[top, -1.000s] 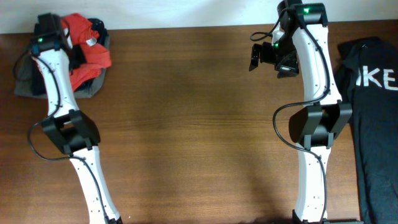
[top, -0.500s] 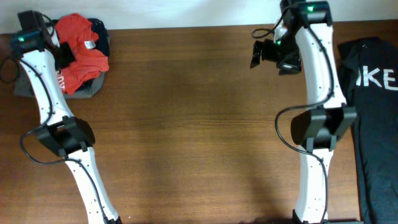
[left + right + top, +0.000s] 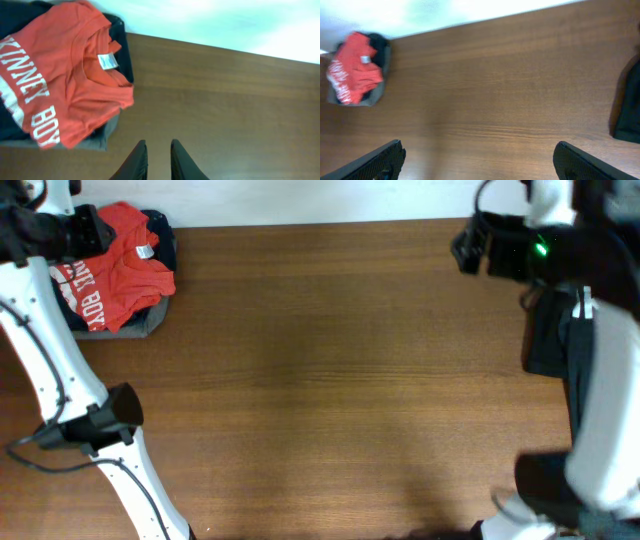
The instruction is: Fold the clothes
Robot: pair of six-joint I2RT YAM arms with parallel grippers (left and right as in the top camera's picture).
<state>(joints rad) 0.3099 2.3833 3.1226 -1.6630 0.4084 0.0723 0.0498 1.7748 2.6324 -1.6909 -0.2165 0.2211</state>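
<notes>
- My left tool (image 3: 159,161) hovers over the worktop (image 3: 330,380), fingers slightly apart, gripping nothing.
- My right tool (image 3: 477,162) is spread wide and empty.
- The orange-red T-shirt (image 3: 65,85) lies crumpled ahead of the left tool, white lettering up, on dark clothes (image 3: 126,55).
- The worktop is brown wood, with a white wall (image 3: 225,20) beyond.

Table (image 3: 330,360): brown wood-grain top, grain running left to right, fills nearly the whole overhead view. Beyond its far edge is a plain white surface (image 3: 300,200); wall or floor, cannot tell. Lighting even and soft, faint sheen on the wood.
</notes>
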